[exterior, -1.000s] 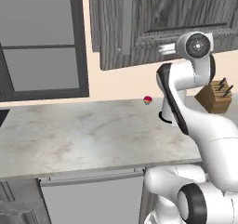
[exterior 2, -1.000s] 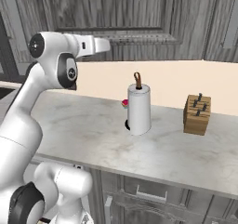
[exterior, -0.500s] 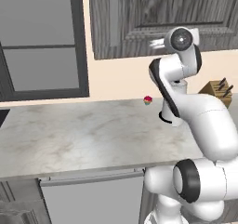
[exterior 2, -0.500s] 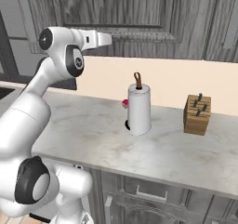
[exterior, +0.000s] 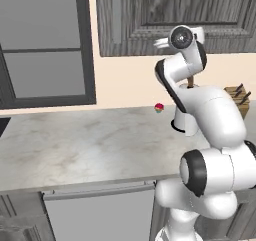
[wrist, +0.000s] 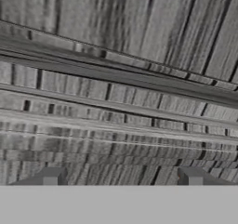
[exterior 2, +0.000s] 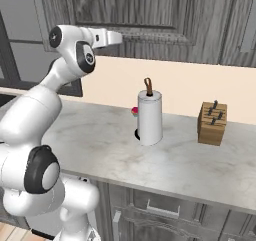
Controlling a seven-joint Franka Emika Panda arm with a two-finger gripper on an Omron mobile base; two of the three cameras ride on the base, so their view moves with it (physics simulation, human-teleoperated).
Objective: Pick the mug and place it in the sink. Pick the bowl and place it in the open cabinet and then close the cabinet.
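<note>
My gripper (exterior 2: 119, 36) is raised to the lower edge of the wall cabinet (exterior 2: 150, 10), whose raised-panel door (exterior: 145, 15) lies flush with its front. Up close, the dark grey wood-grain door (wrist: 119, 56) and its moulding are right in front of my gripper (wrist: 121, 179). Its fingertips (wrist: 50, 176) stand wide apart with nothing between them. From the left, the gripper (exterior: 161, 43) points at the door's bottom rail. The mug, the bowl and the sink are out of view.
On the marble counter (exterior: 75, 145) stand a paper towel roll (exterior 2: 150, 119), a wooden knife block (exterior 2: 212, 123) and a small red item (exterior: 159, 107) by the wall. A dark tall unit (exterior: 45, 45) rises at the left.
The hand has risen a little and swung closer to the cabinet door's lower edge. The things on the counter have not moved.
</note>
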